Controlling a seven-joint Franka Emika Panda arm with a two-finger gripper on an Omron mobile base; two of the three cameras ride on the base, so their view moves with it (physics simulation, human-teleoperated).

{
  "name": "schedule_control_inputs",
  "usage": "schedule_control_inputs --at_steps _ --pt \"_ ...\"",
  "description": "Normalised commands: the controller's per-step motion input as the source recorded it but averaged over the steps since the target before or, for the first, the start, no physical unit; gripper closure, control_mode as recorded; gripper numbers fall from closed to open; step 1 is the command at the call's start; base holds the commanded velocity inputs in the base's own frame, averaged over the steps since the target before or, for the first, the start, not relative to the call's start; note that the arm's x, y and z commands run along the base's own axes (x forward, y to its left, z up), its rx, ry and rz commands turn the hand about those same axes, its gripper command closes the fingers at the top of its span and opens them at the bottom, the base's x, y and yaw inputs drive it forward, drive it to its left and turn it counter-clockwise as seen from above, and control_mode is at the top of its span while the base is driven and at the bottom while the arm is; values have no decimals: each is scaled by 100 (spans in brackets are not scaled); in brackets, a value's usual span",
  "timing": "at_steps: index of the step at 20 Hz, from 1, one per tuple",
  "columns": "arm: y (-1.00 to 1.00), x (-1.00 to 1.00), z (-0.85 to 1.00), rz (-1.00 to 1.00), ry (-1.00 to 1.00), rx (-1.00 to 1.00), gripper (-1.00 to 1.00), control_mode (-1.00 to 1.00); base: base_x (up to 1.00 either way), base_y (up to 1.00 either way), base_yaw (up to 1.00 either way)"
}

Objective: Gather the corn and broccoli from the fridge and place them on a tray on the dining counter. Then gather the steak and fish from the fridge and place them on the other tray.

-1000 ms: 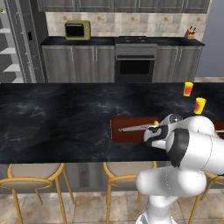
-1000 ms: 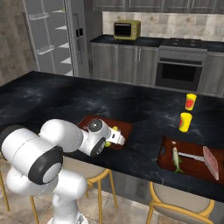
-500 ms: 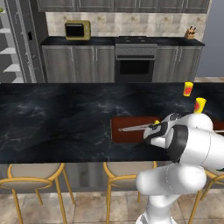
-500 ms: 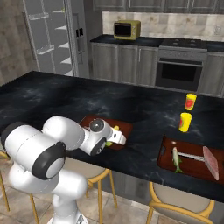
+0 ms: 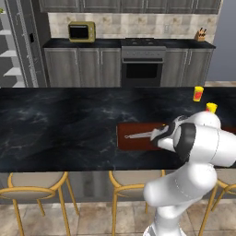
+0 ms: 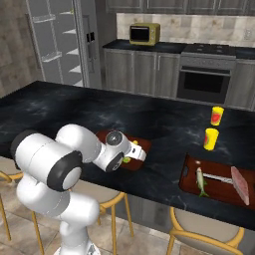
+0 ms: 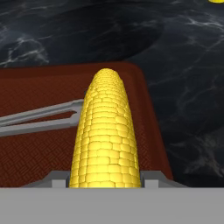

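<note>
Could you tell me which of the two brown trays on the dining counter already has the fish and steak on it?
The tray to the arm's right, near the two yellow cups, holds the fish and steak. The other tray sits under the gripper.

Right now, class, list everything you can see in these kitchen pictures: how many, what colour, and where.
corn: one, yellow, between the tool's tips over the near tray
trays: two, dark red-brown, on the dining counter; one under the tool, one further right
tongs: two, grey metal, one lying on each tray
fish: one, pale greenish, on the right tray
steak: one, pinkish-red, on the right tray beside the fish
cups: two, yellow, on the counter behind the right tray
dining counter: one, black with white veins
stools: yellow frames, tan seats, under the counter
microwave: one, yellow, back counter
oven: one, dark, back cabinets
fridge: grey, open, far left
tool: white arm, closed on the corn
</note>
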Motion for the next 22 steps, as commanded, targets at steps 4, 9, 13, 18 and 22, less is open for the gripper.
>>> schedule_control_inputs --at_steps 4,9,13,18,22 --pt "0 8 -11 -1 0 0 100 -100 0 0 0" --pt "0 0 -16 -1 3 0 -100 -100 0 0 0" --pt "0 23 0 0 0 0 -100 -100 0 0 0" --pt "0 6 2 0 0 0 -100 -100 0 0 0" --pt "3 -18 47 0 -4 0 -100 -100 0 0 0"
